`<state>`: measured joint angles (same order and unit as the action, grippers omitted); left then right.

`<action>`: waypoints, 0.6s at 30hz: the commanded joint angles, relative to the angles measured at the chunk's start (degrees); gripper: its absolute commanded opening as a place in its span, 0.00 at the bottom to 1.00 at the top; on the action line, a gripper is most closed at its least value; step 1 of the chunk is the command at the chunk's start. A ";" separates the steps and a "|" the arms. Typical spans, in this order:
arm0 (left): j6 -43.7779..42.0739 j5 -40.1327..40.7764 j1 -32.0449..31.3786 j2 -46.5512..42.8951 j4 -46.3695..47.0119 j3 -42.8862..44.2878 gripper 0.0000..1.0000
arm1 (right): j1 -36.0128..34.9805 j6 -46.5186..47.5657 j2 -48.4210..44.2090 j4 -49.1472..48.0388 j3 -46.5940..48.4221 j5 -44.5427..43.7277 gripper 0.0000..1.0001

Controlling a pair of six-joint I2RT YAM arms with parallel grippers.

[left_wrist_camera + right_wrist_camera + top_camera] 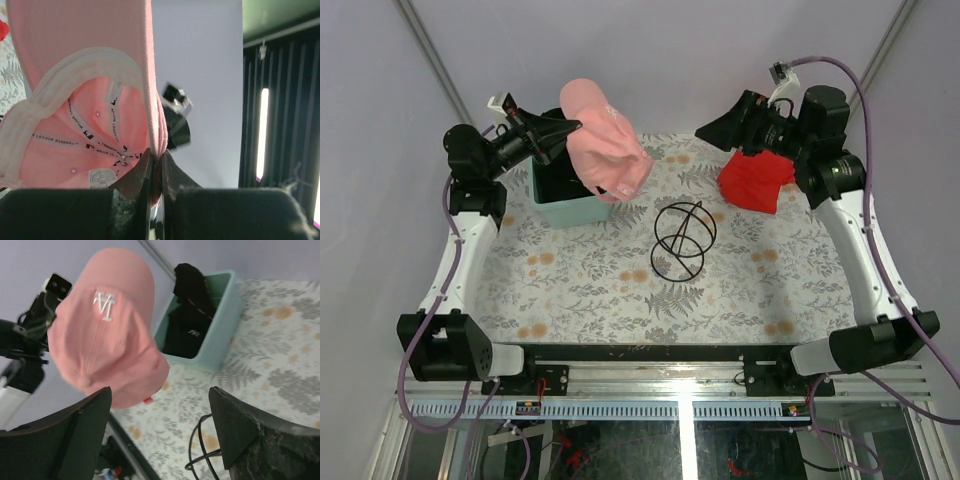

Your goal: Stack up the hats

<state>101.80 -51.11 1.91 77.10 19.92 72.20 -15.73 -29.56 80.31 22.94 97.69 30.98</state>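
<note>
Left gripper [156, 162], black-fingered, is clamped on the rim of the light pink cotton baseball cap [605, 145], which hangs in the air above the mint-green rectangular plastic tub [565, 212]; black caps [187, 325] sit inside that tub; right gripper [160, 395], well right of the tub, has its jaws wide apart, holding nothing; black wire stand [682, 240] lies near the tub's right side.

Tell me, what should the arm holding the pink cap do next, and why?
Probably swing the pink cap toward the wire stand and lower it there: the left fingers pinch its edge, it hangs over the mint-green tub, and the stand is bare.
</note>
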 commanded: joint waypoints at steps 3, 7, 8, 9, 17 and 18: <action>4.84 -10.72 -1.60 -4.72 25.87 -6.59 0.00 | 9.68 -40.43 1.02 -45.21 -18.97 28.16 0.83; 11.83 -10.11 -4.52 -5.63 38.27 -12.77 0.00 | 9.98 -45.02 3.53 -53.42 -21.11 31.99 0.82; 13.04 -9.84 -5.41 -5.75 40.09 -13.56 0.00 | 10.01 -45.25 4.25 -55.06 -21.10 33.10 0.82; 13.44 -9.53 -6.26 -6.02 40.68 -14.14 0.00 | 10.03 -46.02 5.18 -57.44 -21.01 34.24 0.83; 17.69 -5.36 -13.13 -8.27 39.74 -16.49 0.00 | 9.43 -68.40 16.06 -91.65 -18.79 38.92 0.83; 18.25 -4.69 -14.47 -8.16 39.87 -16.40 0.00 | 8.76 -69.55 17.43 -93.17 -17.84 39.39 0.83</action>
<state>116.31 -59.20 -9.06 70.59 53.39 55.72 -5.65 -85.17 92.62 -48.97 76.07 65.71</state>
